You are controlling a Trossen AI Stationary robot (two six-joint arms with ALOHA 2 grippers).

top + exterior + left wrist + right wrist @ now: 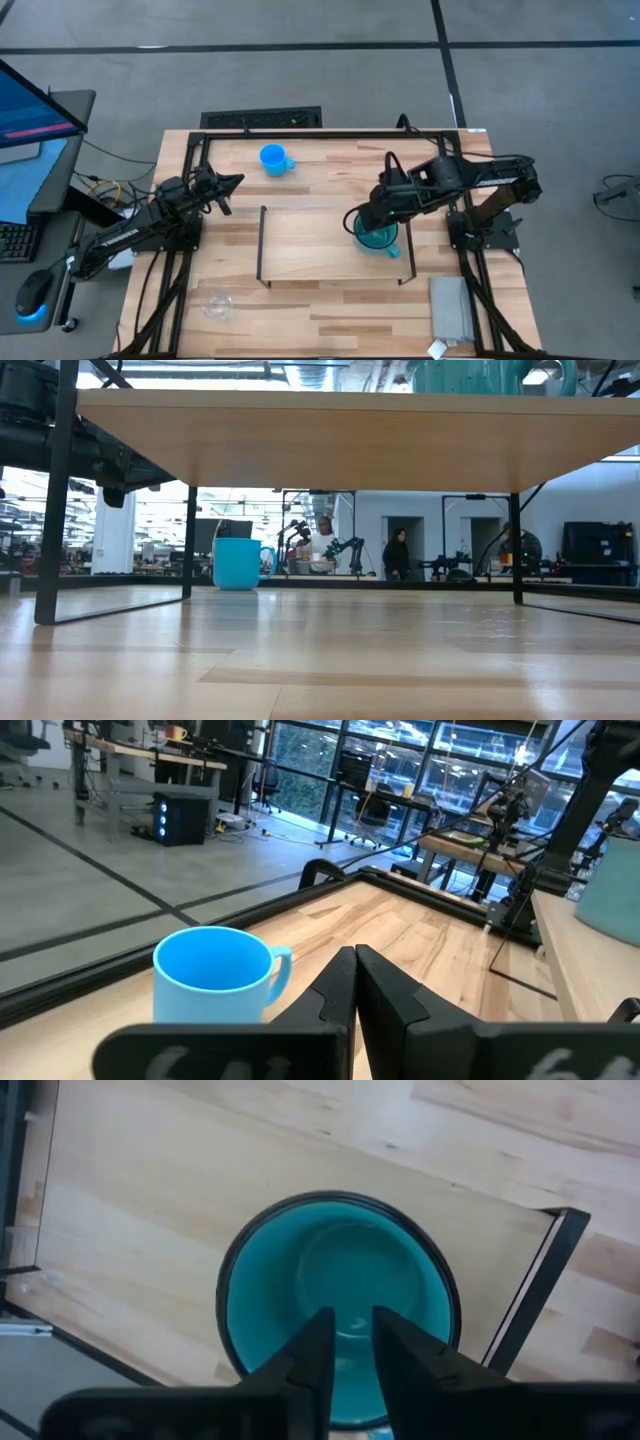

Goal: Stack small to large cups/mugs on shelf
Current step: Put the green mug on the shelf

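The teal mug (378, 238) stands upright on the right end of the light-wood shelf (310, 245), base on the board; it also shows in the low view (470, 375). My right gripper (350, 1320) is right over the mug (340, 1270), fingers a narrow gap apart. The bright blue mug (272, 158) stands on the tabletop beyond the shelf's far edge. The clear glass cup (217, 303) stands at the near left. My left gripper (236, 182) is shut and empty at the table's left, pointing toward the blue mug (212, 975). My right gripper comes at the teal mug from above, pointing down at its rim. A strip of teal (366, 1425) shows in the narrow gap between the two fingers. The fingers themselves hide which part they have. The mug stands upright on the shelf board (150, 1200).
Black wire uprights (410, 250) stand at both ends of the shelf. A grey folded cloth (452, 308) lies at the near right. A black frame rail (300, 134) runs along the table's far edge. People stand in the room beyond (398, 555).
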